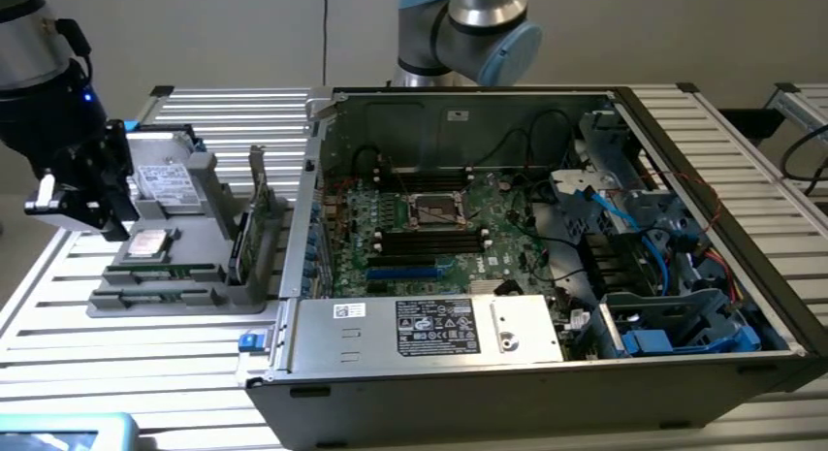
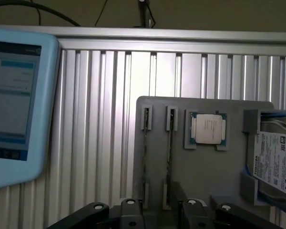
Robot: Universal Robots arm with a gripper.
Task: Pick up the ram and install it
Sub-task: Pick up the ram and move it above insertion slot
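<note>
- Hanging over the tray's (image 1: 194, 298) outer edge, the pincer (image 1: 80, 210) sits at 9 o'clock from the case (image 1: 518, 393) in the exterior view.
- The pincer (image 2: 157, 217) is part open. I can see nothing in its hold.
- The ram (image 1: 166, 273) stands on edge in a tray slot, just at 6 o'clock from the CPU (image 1: 146, 243) in the exterior view.
- In the wrist view the ram (image 2: 170, 152) appears as a thin dark line in the slot beside the CPU (image 2: 208, 129), with a second slot (image 2: 145, 152) alongside. The pincer is well clear of both slots and touches neither.
- The grey tray (image 2: 205, 171) also carries a drive (image 1: 166, 179), which sits at 12 o'clock from the CPU in the exterior view. A card (image 1: 256, 209) stands upright at 3 o'clock, near the case wall.
- The case lies open on the slatted worktop (image 1: 130, 373), motherboard (image 1: 428, 228) facing up.
- A blue-framed tablet (image 2: 14, 95) lies on the worktop, apart from the tray.
</note>
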